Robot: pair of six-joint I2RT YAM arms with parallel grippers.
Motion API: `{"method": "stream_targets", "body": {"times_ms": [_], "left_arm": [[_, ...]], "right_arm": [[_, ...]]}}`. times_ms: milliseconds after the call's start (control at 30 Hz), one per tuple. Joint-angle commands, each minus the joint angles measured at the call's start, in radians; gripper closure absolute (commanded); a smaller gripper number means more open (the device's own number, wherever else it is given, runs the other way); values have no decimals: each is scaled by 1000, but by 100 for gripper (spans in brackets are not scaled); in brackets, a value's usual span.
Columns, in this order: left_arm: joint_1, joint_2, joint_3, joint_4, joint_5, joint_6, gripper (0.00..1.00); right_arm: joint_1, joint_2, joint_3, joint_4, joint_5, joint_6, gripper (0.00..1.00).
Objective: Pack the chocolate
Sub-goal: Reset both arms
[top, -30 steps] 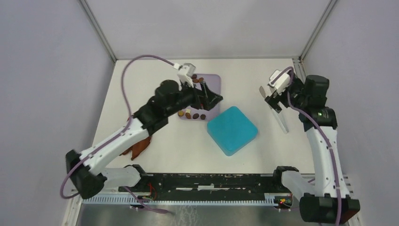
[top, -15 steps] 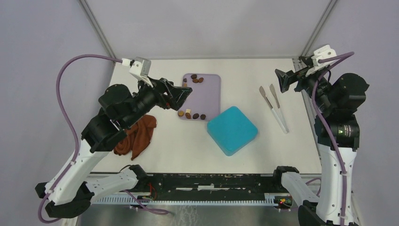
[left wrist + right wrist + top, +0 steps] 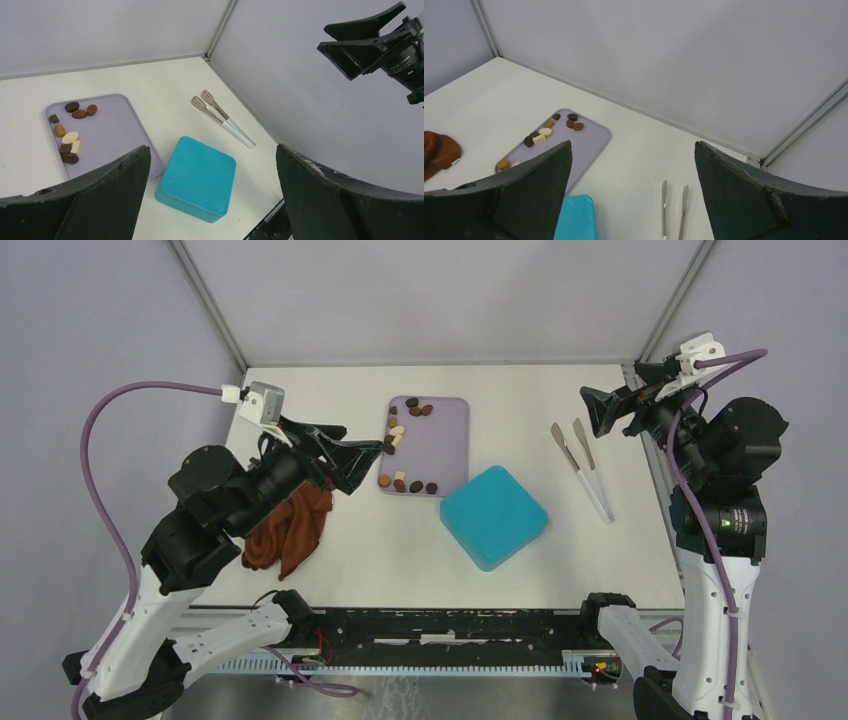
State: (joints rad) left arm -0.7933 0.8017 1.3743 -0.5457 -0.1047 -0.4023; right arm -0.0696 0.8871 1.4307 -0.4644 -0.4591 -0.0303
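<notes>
- Lying loose on the lilac tray (image 3: pixel 440 440), the chocolate (image 3: pixel 70 137) sits in small clusters of dark, mid-brown and cream pieces along its far, left and near edges.
- Teal box (image 3: pixel 493 516) stands closed on the white counter (image 3: pixel 400 550), just beside the tray's near right corner.
- Tongs (image 3: pixel 583 468) lie right of the box.
- Reddish-brown cloth (image 3: pixel 290 530) is bunched left of the tray.
- Left claw (image 3: pixel 360 440) hovers between cloth and tray, spread wide and empty.
- Right claw (image 3: pixel 592 412) hangs raised at far right, also spread, holding nothing.

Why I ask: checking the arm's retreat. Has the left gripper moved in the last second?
Yes. The left gripper, over the tray a second ago, has pulled back to the left and now sits just off the tray's left edge.
</notes>
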Motion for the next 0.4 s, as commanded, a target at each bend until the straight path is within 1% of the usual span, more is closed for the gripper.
{"method": "stream_targets", "body": {"times_ms": [0,367], "left_arm": [[1,0,-24,0,0,37,0],[1,-19,-87,21,26,23,0]], "right_arm": [[-1,0,-9,34,-22,29,2],[-1,-2,-44,61,-47,29,2]]}}
